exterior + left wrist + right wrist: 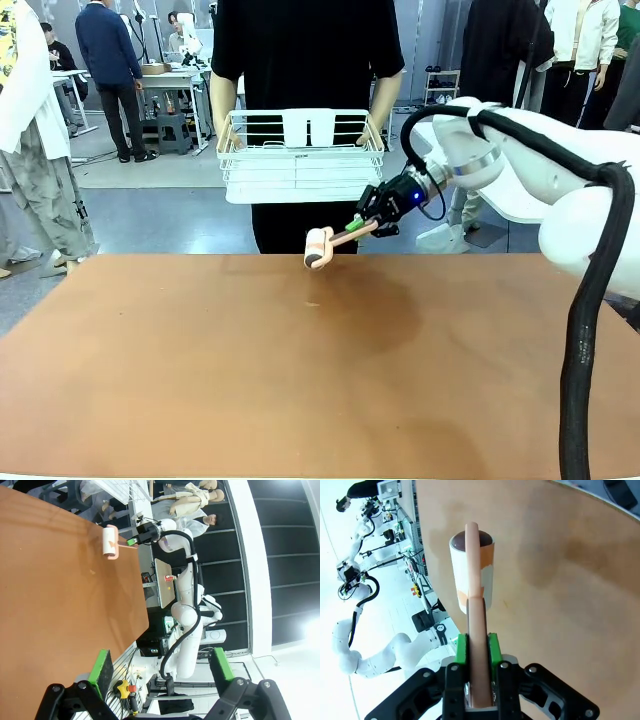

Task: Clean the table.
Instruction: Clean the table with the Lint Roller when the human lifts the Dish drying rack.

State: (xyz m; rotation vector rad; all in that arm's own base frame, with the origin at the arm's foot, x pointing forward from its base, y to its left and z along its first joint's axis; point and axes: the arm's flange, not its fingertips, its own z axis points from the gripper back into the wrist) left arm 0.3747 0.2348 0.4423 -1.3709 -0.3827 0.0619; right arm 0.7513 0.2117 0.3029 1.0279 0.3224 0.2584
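Observation:
My right gripper (368, 225) is shut on the pink handle of a lint roller (319, 247), whose white roll hangs just above the far edge of the reddish-brown table (300, 390). In the right wrist view the green pads (461, 652) clamp the handle, and the lint roller (471, 575) points out over the table (560, 580). My left gripper (161, 669) is open and holds nothing, off the table's side. From there the lint roller (110, 541) and the right gripper (134, 541) show far across the table (50, 610).
Behind the table's far edge a person holds a white wire rack (300, 160) with both hands. A small pale speck (312, 304) lies on the table a little nearer than the roller. Other people and tables stand farther back.

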